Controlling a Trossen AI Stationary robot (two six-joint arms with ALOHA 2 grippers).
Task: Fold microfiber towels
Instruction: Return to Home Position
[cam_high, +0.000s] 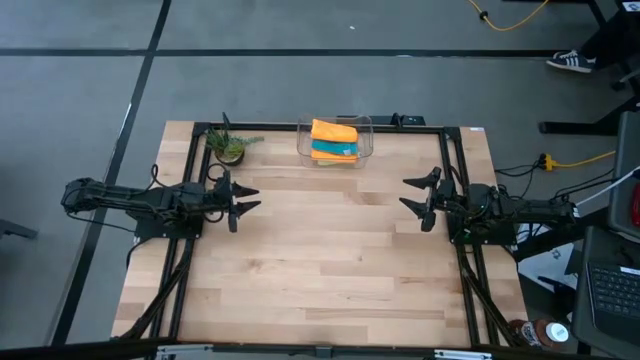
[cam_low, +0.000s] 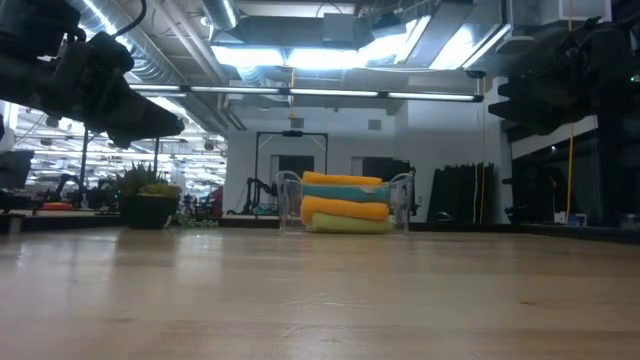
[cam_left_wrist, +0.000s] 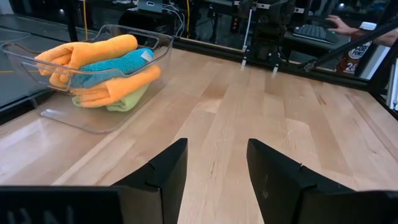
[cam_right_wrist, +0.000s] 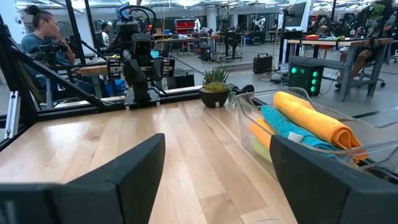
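Left gripper (cam_high: 250, 198) fingers apart, empty, left side | right gripper (cam_high: 405, 193) likewise, right side | four towels (cam_high: 334, 141) folded, stacked in far bin (cam_high: 369, 140) | folding looks complete, nothing left out.

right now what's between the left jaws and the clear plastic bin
Only bare light wooden tabletop, shown in the high and left wrist views.

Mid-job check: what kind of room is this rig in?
Probably a robotics lab or workshop: more workbenches with equipment, a person seated at a desk, exposed ceiling ducts and strip lights.
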